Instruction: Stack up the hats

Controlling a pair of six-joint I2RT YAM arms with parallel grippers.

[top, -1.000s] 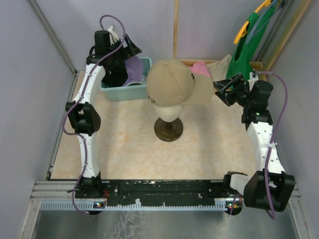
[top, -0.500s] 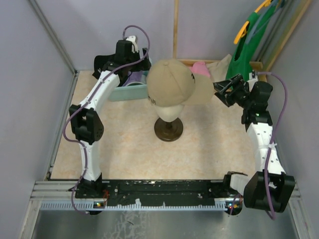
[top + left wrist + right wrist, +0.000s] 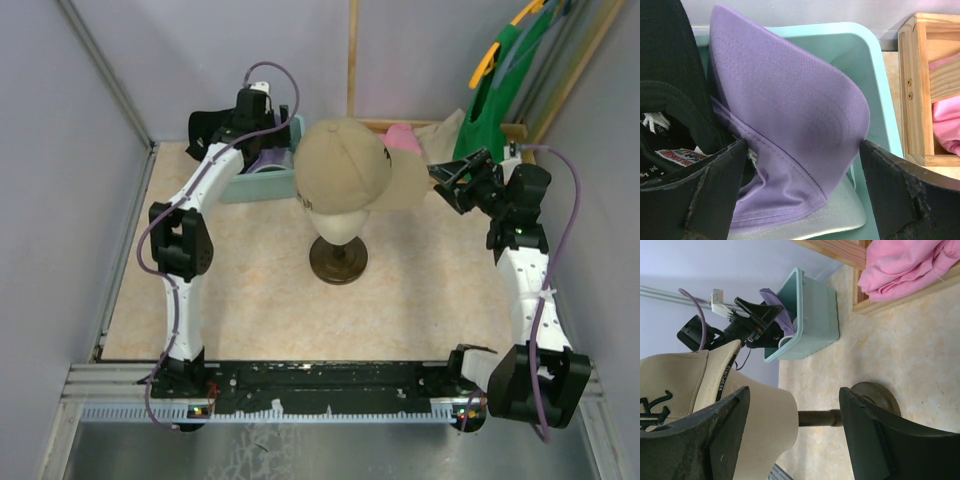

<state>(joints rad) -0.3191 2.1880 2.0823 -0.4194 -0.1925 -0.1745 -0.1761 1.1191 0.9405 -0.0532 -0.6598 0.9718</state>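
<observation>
A tan cap (image 3: pixel 343 165) sits on a mannequin head on a stand (image 3: pixel 338 260) at the table's middle; it also shows in the right wrist view (image 3: pixel 675 385). A purple cap (image 3: pixel 790 115) and a black cap (image 3: pixel 670 95) lie in a teal bin (image 3: pixel 236 187). The white cap shows partly under the purple cap. My left gripper (image 3: pixel 262 150) is open inside the bin, and its jaws stand on either side of the purple cap's brim. My right gripper (image 3: pixel 447 180) is open and empty just right of the tan cap's brim (image 3: pixel 794 392).
A wooden tray (image 3: pixel 510 130) with a pink cloth (image 3: pixel 402 137) stands at the back right. A green top (image 3: pixel 490 100) hangs on a hanger in the far right corner. Walls close in on the left, back and right. The bin's rim (image 3: pixel 875 60) lies near the left fingers.
My left gripper has moved down to the purple cap and now straddles it. The right gripper has barely shifted.
</observation>
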